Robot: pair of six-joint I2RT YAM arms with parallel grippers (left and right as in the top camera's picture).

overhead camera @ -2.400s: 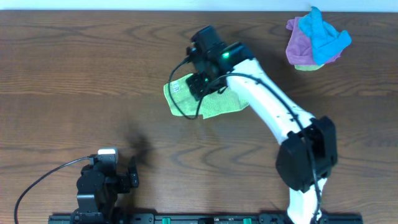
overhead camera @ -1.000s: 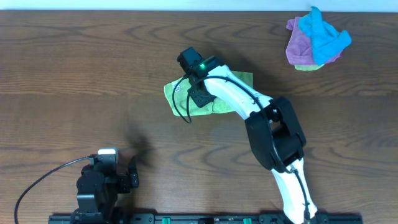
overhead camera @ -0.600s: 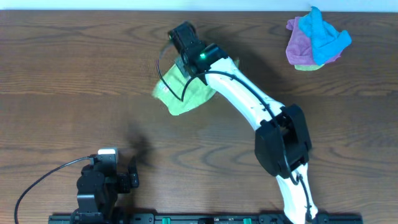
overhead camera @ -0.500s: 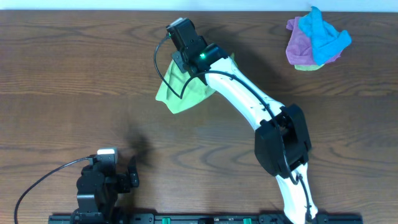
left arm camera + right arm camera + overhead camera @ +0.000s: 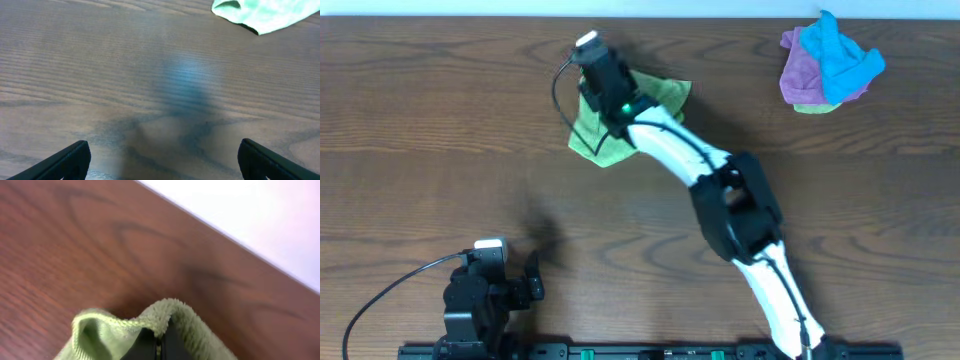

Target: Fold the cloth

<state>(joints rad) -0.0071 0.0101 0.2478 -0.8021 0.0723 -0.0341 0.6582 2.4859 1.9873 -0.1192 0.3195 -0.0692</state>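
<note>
- The cloth (image 5: pixel 585 140) lies on the table (image 5: pixel 420 120) near its far edge, partly under the right arm (image 5: pixel 730 195).
- A heap of other cloths (image 5: pixel 828 65) sits at the far right, well apart.

cloth (image 5: pixel 588 141) | lime-green | crumpled, one edge raised | near table's (image 5: pixel 440 120) far edge

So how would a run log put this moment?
task: fold cloth | right hand: shut on cloth edge | left hand: open, empty, away from cloth | fold: not done
</note>
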